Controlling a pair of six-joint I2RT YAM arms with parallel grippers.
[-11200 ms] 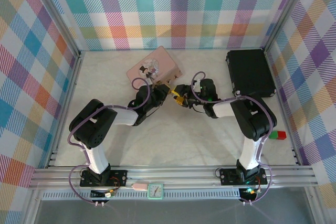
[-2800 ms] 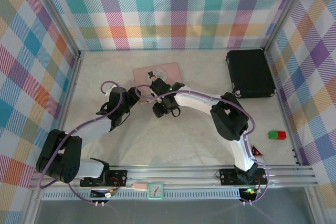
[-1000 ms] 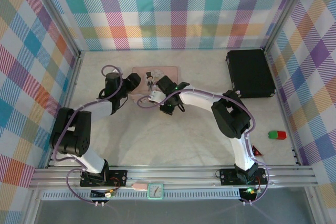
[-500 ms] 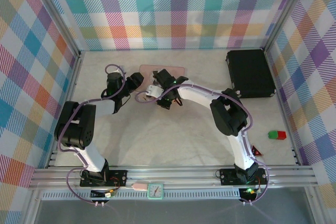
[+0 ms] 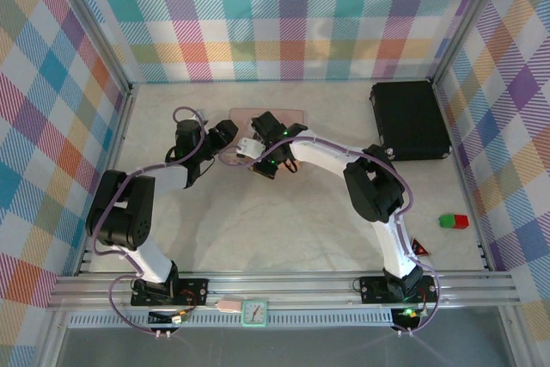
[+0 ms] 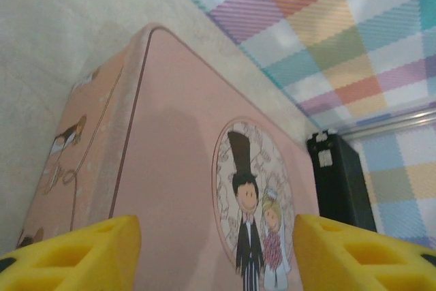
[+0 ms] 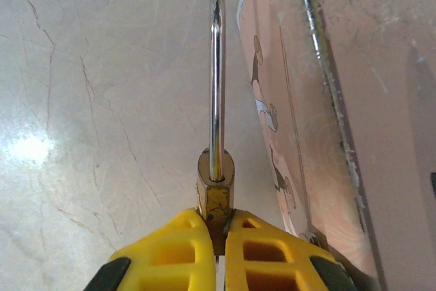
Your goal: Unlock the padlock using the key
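The right gripper [image 7: 218, 240] was clamped on the padlock [image 7: 216, 195] — its yellow fingers [image 7: 170, 253] pressed against both sides of the small brass body, with no gap left between them and it. The silvery shackle [image 7: 216, 73] stuck straight out beyond the fingertips and was seen edge-on, so whether it was latched could not be told. The padlock sat just beside the side wall of the pink tin [image 7: 320, 100], over the pale, scratched table [image 7: 88, 100]; contact with either could not be made out.

The left gripper [image 6: 218, 253] stood wide, one yellow finger [image 6: 75, 253] at each lower corner of its wrist view, holding nothing. Ahead of it lay the tin's lid, printed with a bride and groom [image 6: 255, 212]. From above, both arms met at the tin near the back middle of the table — the left reaching in from the left, the right curling round from the right. A black case [image 5: 411, 119] lay at the far right, well apart, and a red-and-green block [image 5: 454, 221] sat by the right wall.
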